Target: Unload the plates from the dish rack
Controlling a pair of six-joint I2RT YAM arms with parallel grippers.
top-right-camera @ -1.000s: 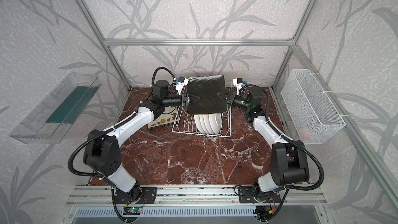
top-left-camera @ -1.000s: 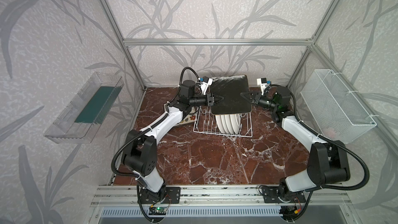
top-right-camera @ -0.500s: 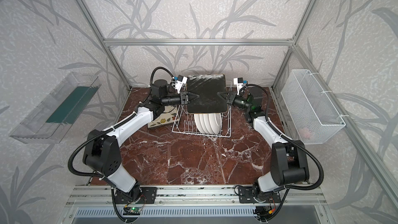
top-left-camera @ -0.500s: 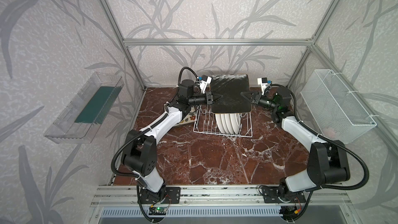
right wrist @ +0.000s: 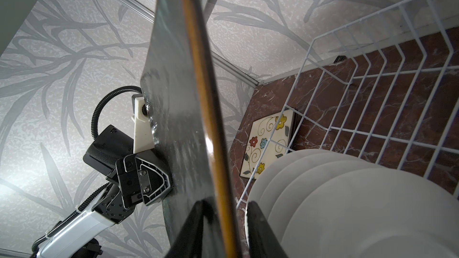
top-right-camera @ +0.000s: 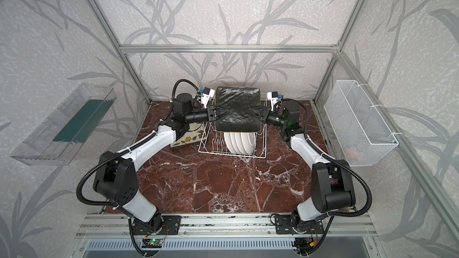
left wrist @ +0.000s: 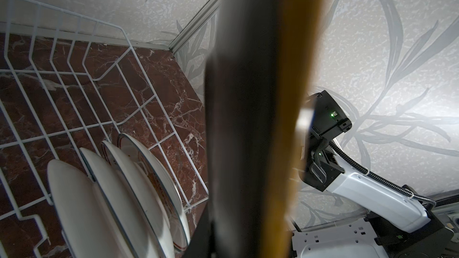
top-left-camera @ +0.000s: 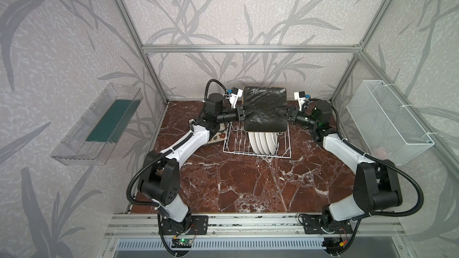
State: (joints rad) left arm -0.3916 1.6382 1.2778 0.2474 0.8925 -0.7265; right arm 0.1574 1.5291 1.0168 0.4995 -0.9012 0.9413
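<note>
The brown table (top-left-camera: 248,182) holds the white rack (top-left-camera: 231,142). A black plate (top-left-camera: 264,110) hangs in the air above the rack, over the white plates (top-left-camera: 263,141) that stand in it. The left fingers (right wrist: 151,182) are clamped on one edge. The right fingers (right wrist: 260,232) stand slightly apart around the other edge.

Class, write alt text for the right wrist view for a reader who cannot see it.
A black-backed square plate, seen edge-on, is gripped on its far side by the left gripper. Nearby, round white plates stand in a white wire rack.
</note>
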